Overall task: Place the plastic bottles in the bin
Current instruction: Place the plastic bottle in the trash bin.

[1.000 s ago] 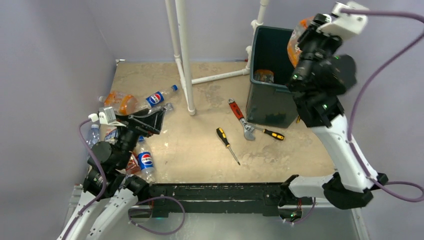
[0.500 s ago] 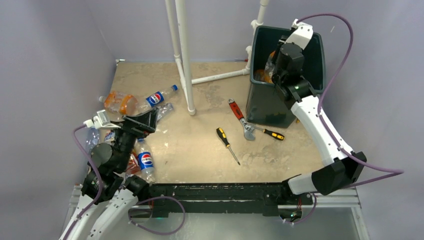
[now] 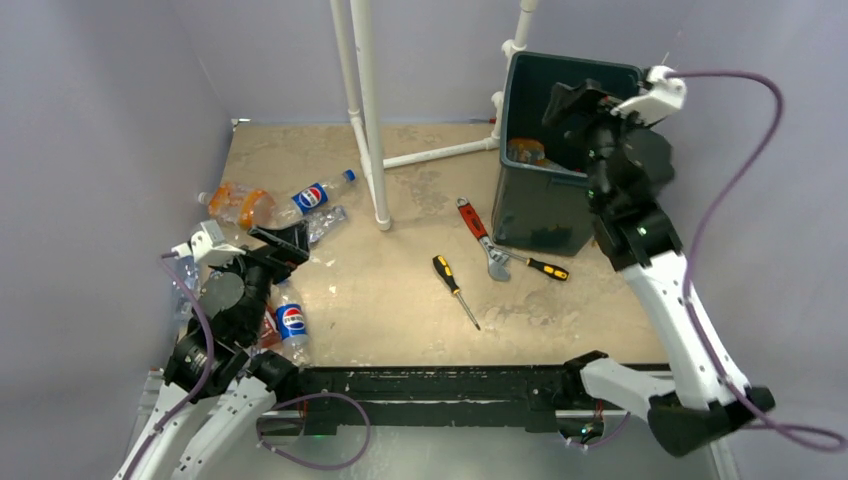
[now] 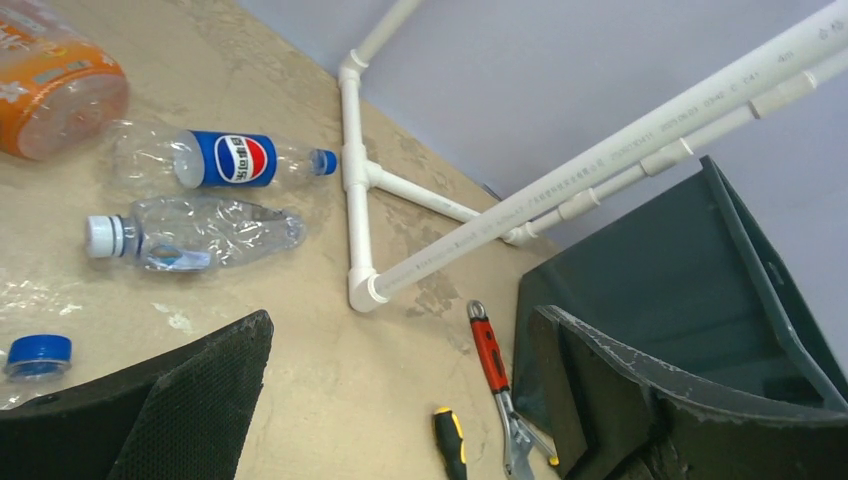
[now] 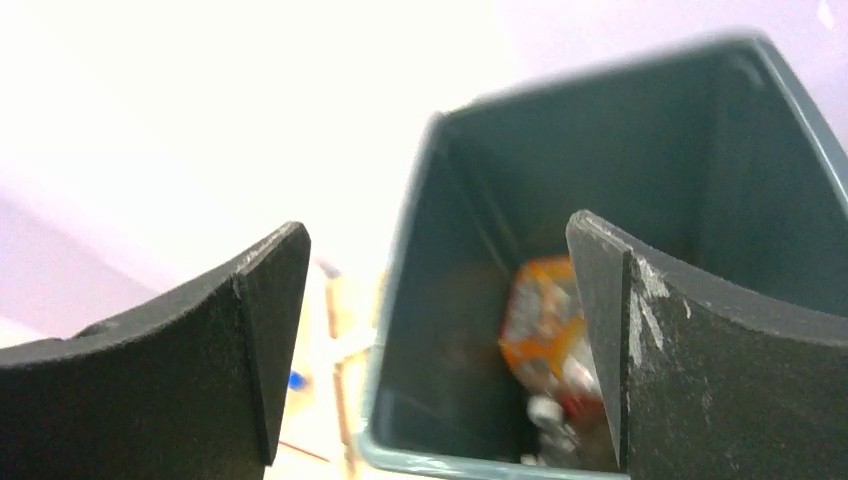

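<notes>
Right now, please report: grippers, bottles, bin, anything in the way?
Left gripper open, empty, near loose bottles on table. Right gripper open above bin; orange bottle inside. White pipe frame stands between bottles and bin.

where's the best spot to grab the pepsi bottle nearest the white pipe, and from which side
Probably around its blue-labelled middle, coming straight down with the grip across its width. The Pepsi bottle lies flat on its side, cap toward the white pipe, so the round body is the widest target. A crushed clear bottle lies close alongside, leaving little room there.
</notes>
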You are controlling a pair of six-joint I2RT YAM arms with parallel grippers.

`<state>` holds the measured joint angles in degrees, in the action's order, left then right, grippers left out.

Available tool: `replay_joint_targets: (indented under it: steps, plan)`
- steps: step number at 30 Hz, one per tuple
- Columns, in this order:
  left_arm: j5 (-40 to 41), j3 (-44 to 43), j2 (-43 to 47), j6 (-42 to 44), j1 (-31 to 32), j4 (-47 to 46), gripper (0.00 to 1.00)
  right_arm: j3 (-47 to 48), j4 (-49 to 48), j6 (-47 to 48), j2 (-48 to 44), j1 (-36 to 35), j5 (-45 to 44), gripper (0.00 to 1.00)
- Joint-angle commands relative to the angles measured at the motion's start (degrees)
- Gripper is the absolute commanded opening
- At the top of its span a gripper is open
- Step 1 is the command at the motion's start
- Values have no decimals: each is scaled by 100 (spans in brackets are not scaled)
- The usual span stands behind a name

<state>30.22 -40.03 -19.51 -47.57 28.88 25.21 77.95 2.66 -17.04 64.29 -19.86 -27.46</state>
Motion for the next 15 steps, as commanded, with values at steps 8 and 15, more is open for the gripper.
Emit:
replay_joint_targets:
  steps: [8,15]
  plan:
    - [494,-611,-804,344,-26,802,99,-681,-752,-140,-1832,8,5184,99]
    - [900,-746,-1297,245,-36,1306,99,-1617,-694,-572,-2203,-59,6863,99]
